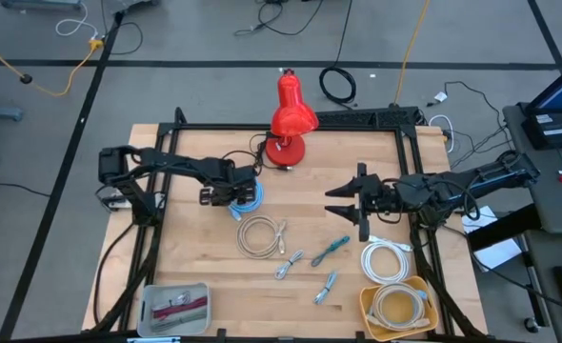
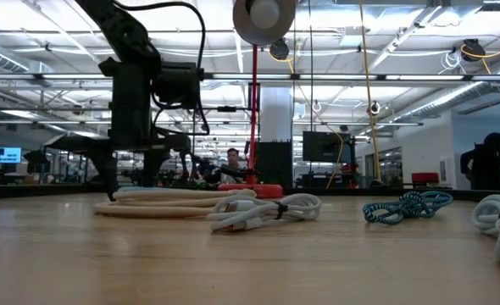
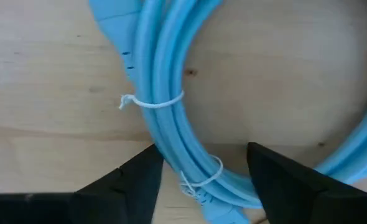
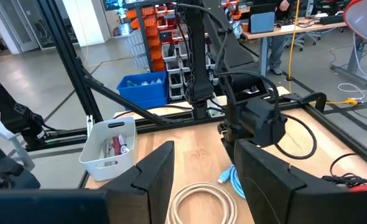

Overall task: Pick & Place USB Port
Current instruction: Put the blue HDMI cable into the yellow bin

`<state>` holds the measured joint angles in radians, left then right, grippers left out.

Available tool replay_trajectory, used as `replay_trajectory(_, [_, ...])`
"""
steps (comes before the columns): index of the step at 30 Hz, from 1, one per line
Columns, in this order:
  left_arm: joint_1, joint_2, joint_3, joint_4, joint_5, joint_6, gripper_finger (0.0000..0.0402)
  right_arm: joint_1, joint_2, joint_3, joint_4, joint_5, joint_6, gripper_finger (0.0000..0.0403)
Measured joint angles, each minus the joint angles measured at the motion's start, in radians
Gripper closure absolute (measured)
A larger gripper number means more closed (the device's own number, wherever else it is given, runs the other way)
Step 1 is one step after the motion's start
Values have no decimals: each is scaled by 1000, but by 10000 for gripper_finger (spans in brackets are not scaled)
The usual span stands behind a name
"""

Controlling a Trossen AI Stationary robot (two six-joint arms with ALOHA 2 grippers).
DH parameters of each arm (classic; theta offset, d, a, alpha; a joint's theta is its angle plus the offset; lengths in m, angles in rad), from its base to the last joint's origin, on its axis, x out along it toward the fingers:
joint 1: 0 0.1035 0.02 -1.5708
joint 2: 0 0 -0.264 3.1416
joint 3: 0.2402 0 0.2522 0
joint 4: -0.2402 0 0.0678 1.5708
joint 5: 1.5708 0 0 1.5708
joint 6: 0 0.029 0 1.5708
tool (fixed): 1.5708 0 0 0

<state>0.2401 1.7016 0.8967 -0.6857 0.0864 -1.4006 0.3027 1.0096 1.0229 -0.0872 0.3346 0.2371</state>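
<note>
A light blue USB cable, coiled and tied with thin white ties, lies flat on the wooden table. My left gripper points down over its left side. In the left wrist view it is open, with the bundled strands running between its two fingers. The low view shows this gripper down at the tabletop behind a white coil. My right gripper is open and hovers above the table's right half, holding nothing; its wrist view looks toward the left arm and the blue cable. My left gripper comes from above, pointing down, and straddles the blue coil's bundled strands next to a white tie, with the fingers lying across the strands. One finger stands right at the bundle. Whether it touches, I cannot tell. The coil lies flat on the table.
A red desk lamp stands at the far edge. A white coiled cable, two short silvery cables and a teal braided cable lie mid-table. A white coil lies right, with a yellow bowl near; a white bin stands at the near left corner.
</note>
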Motion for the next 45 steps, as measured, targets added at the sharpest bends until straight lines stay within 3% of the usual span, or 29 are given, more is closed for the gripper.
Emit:
replay_trajectory(2, [-3, 9, 0, -13, 2, 3, 224, 0, 0, 0, -1, -5, 13, 243])
replay_trajectory(5, [-12, 1, -2, -25, -1, 44, 346, 0, 0, 0, -1, -25, 14, 243])
replay_trajectory(6, [-17, -17, -4, -22, -4, 60, 364, 0, 0, 0, -1, -25, 21, 243])
replay_trajectory(12, [-67, -163, -6, -48, -59, 50, 365, 0, 0, 0, -17, -25, 43, 243])
replay_trajectory(21, [-274, -409, 24, -55, -298, -78, 365, -51, 37, 0, -52, -27, 229, 243])
replay_trajectory(26, [-411, -420, 145, -41, -426, -49, 365, -82, 149, 0, 7, -172, 397, 243])
replay_trajectory(32, [-509, -356, 306, -68, -497, 34, 365, -83, 310, 0, 355, -384, 520, 243])
replay_trajectory(36, [-553, -327, 351, -96, -496, 70, 365, -83, 380, 1, 539, -376, 596, 243])
replay_trajectory(39, [-592, -320, 362, -93, -507, 83, 365, -72, 413, 1, 585, -351, 616, 243])
replay_trajectory(45, [-681, -320, 360, -252, -520, 1, 365, -59, 443, 1, 595, -336, 669, 243])
